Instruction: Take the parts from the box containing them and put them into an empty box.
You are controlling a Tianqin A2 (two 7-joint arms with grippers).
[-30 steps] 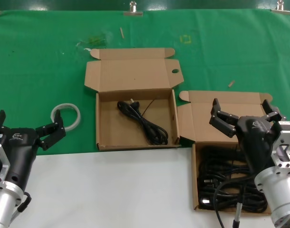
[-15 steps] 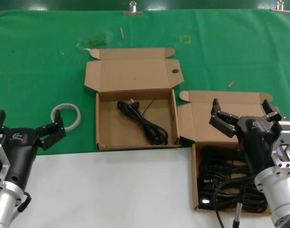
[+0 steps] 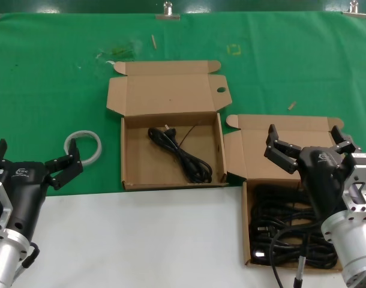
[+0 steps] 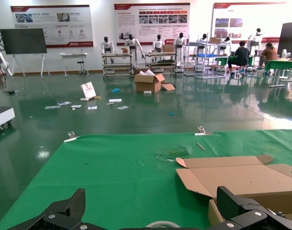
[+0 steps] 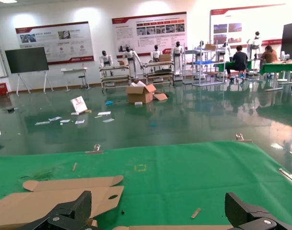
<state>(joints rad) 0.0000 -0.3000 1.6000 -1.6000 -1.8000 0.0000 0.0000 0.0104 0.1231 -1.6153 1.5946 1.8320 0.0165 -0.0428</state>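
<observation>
Right end effector point(image 3: 308, 143) hovers with fingers spread wide and nothing between them, raised above the full box point(image 3: 248, 240) at the near right of the bench point(image 3: 141, 240); its wrist view looks out level over the green cloth point(image 5: 184, 177), so the tool is not yet tipped down toward the load. Judgement: it is staged over the supply to drop onto a cord. Below it, the cords point(image 3: 291, 231) lie as a tangled black heap filling that box, with the lid point(image 3: 255, 147) folded back and out of the way. Left end effector point(image 3: 34, 163) is parked at the near left, also spread and empty, next to a white ring point(image 3: 83, 146) on the cloth; it seems to be waiting. The other box point(image 3: 171, 159) sits centre, just beside the full one, lid open toward the far side, and it already holds one cord point(image 3: 180, 155) lying diagonally across its floor. Transfer is judged barely begun, most cords remaining. Risk: the heap is interlaced, so lifting one may drag its neighbours.
</observation>
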